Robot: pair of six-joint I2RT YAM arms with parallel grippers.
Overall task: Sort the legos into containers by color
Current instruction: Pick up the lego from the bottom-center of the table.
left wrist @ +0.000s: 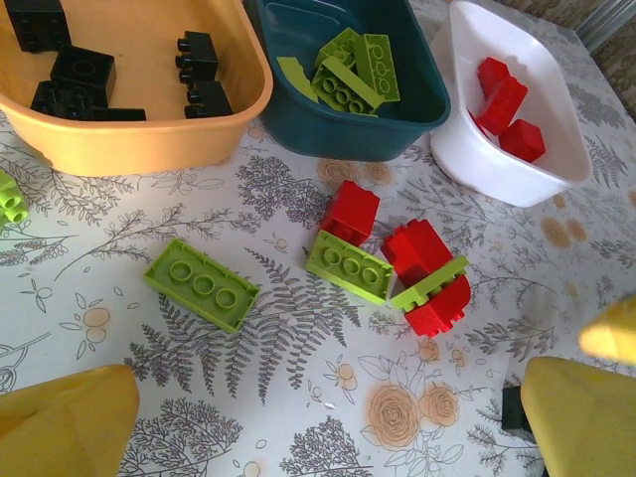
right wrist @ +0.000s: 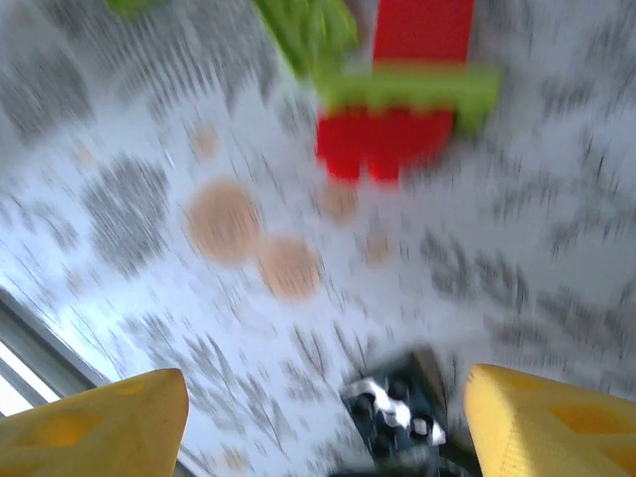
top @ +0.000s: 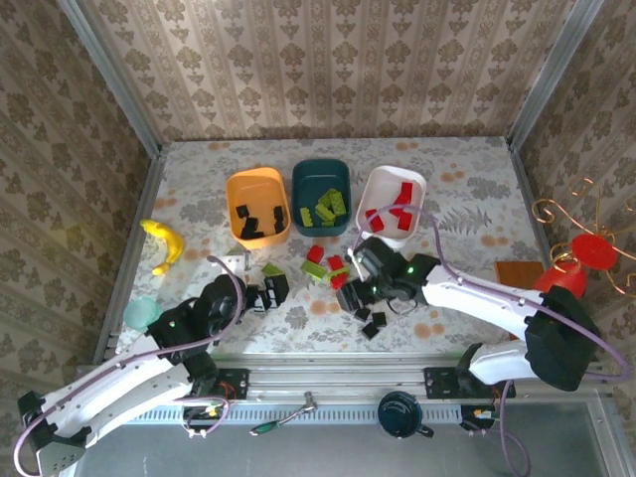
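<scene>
From above, black legos [top: 254, 223] lie in the orange tub [top: 233, 189], green ones in the dark teal tub [top: 320, 165] and red ones in the white tub [top: 376, 181], with loose bricks [top: 328, 266] on the table [top: 199, 199] between the left gripper [top: 274, 291] and right gripper [top: 356, 283]. The left wrist view shows yellow fingers [left wrist: 70, 422] spread wide, holding nothing, above a green brick [left wrist: 202, 284]. The blurred right wrist view shows fingers [right wrist: 99, 422] parted, with a black brick [right wrist: 396, 412] lying between them untouched.
</scene>
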